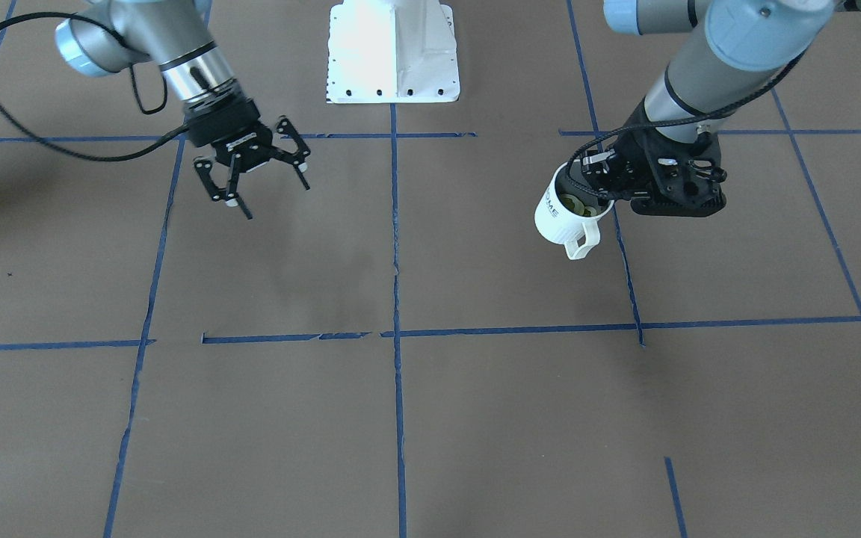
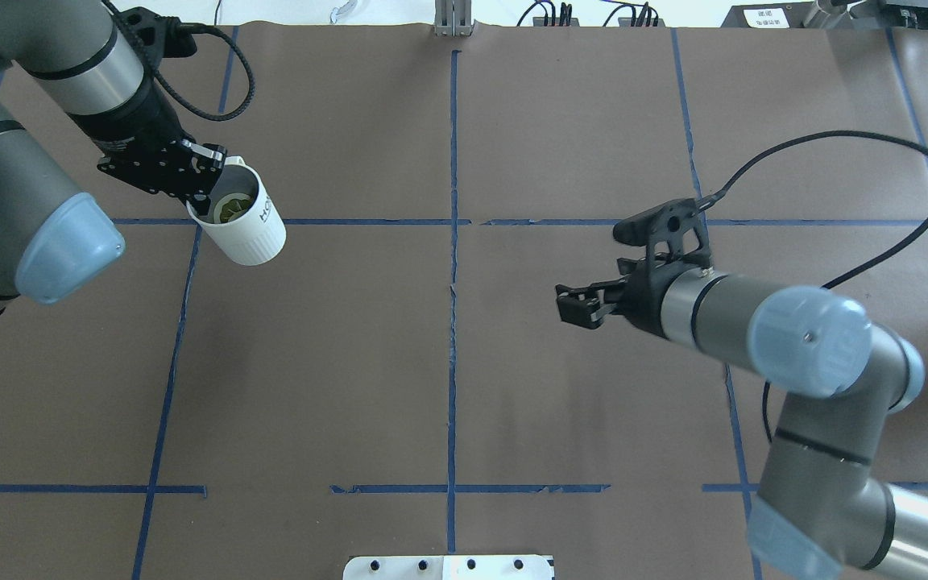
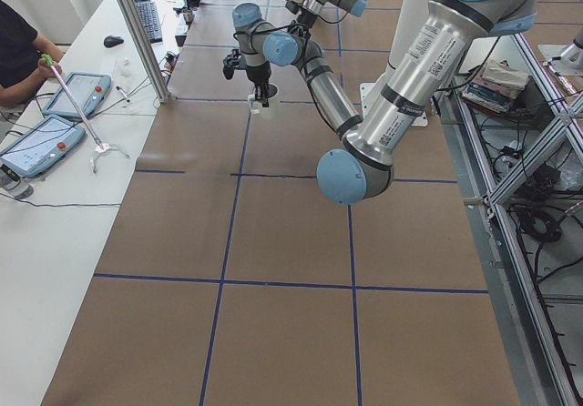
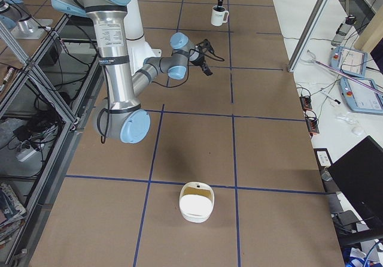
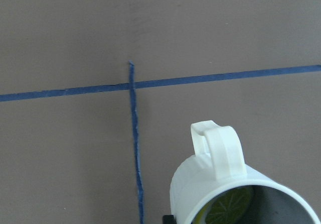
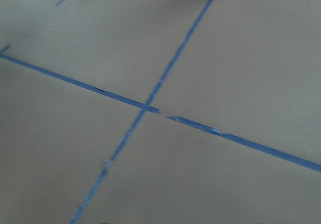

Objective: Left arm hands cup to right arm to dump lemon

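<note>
The off-white cup hangs above the table, tilted, with my left gripper shut on its rim. In the front-facing view the cup shows its handle pointing toward the camera, and the left gripper reaches into its mouth. The yellow-green lemon lies inside the cup and also shows in the left wrist view as lemon below the cup's handle. My right gripper is open and holds nothing, far across the table from the cup. Overhead, the right gripper points toward the middle.
Blue tape lines divide the brown table into squares. The white robot base sits at the robot's edge. A white bowl stands near the table's right end. A seated person and tablets are at a side desk.
</note>
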{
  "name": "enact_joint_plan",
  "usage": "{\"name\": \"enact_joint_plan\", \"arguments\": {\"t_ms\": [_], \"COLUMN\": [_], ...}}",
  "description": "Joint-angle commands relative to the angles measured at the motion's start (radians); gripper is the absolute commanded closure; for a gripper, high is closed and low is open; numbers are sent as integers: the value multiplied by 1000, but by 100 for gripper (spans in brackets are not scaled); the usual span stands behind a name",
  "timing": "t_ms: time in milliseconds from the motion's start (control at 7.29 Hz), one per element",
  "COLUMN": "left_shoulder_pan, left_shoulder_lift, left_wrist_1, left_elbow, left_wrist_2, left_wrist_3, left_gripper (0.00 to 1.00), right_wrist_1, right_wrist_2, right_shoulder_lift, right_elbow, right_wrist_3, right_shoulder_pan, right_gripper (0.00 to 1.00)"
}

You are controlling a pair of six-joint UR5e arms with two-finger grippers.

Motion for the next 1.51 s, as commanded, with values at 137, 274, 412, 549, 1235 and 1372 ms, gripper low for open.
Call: {"name": "enact_joint_plan", "arguments": {"t_ms": [137, 274, 412, 549, 1235, 1372], "left_shoulder_pan": [43, 54, 90, 144, 229, 230], "left_shoulder_lift": [-210, -230, -256, -273, -296, -295], "left_wrist_1": [-2, -14, -16, -40, -111, -111], "left_elbow": [211, 213, 213, 214, 205, 195], "left_wrist_2": [-2, -1, -1, 1, 31, 25], "left_wrist_3": [-56, -182, -205, -301, -410, -421], "left_gripper": [94, 96, 96, 96, 96, 96], "right_wrist_1": [-5, -5, -3, 1, 1, 1], "right_wrist_2": [-250, -359, -465, -506, -557, -557], "right_shoulder_lift": [118, 161, 201, 213, 229, 229], "right_elbow": [-14, -58, -109, -122, -122, -123], "right_wrist_3": [-9, -14, -44, -70, -74, -74], "right_shoulder_pan": [-150, -182, -208, -216, -216, -216], "right_gripper": [0, 0, 0, 0, 0, 0]}}
